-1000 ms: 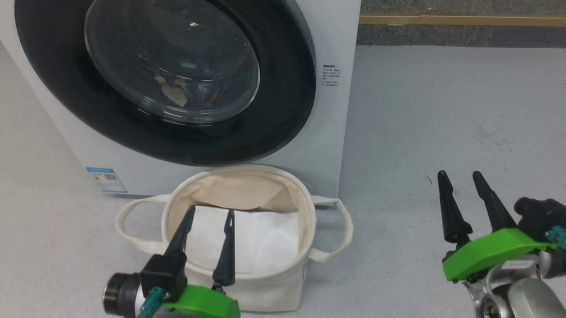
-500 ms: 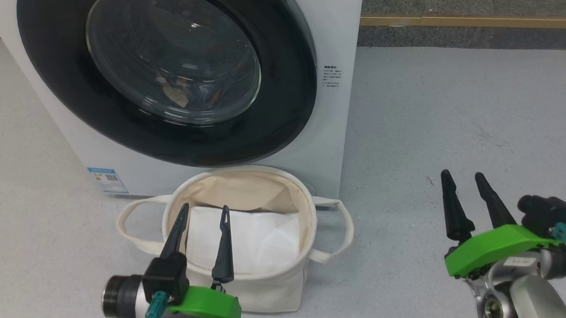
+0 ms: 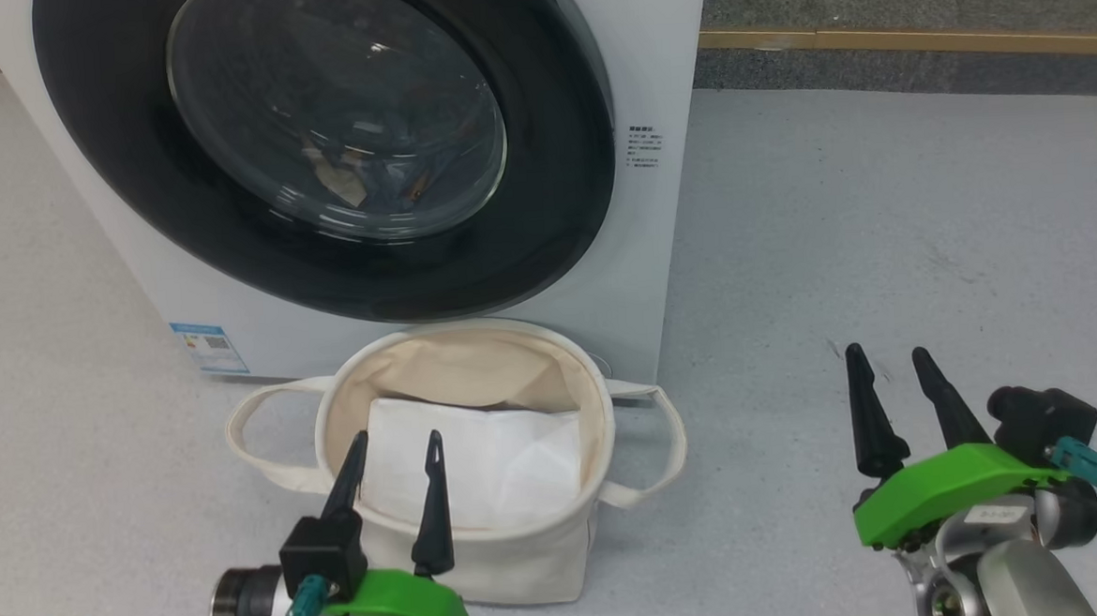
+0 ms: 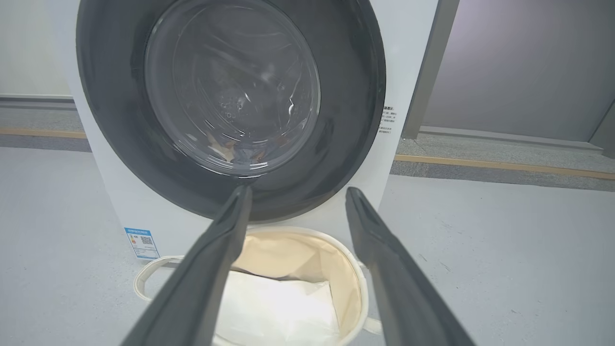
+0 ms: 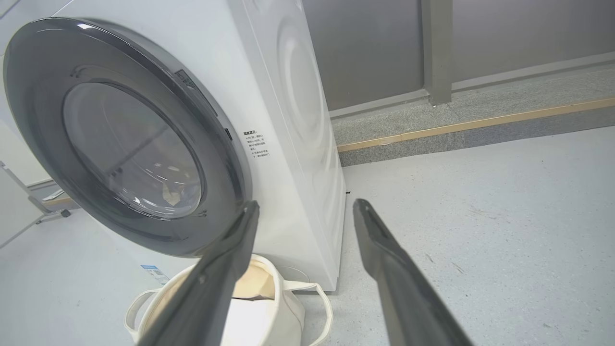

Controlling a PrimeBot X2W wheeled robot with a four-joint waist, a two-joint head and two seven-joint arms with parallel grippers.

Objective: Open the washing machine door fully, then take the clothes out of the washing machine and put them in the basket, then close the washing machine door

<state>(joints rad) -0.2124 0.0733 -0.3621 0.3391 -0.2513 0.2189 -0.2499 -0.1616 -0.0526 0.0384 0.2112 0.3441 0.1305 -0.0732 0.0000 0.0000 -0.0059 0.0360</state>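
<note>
Both hang parted and empty: left jaws at seven o'clock by the basket [image 3: 524, 563], right jaws at four, with the washing machine door [image 3: 333, 141] shut at twelve.

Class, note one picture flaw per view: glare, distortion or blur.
Head view: a glare spot on the washing machine door glass. Left wrist view: reflections streak the glass over the clothes. Right wrist view: the wide lens makes the washing machine look tilted.

left hand [image 3: 397, 435] parted, right hand [image 3: 885, 350] parted
</note>
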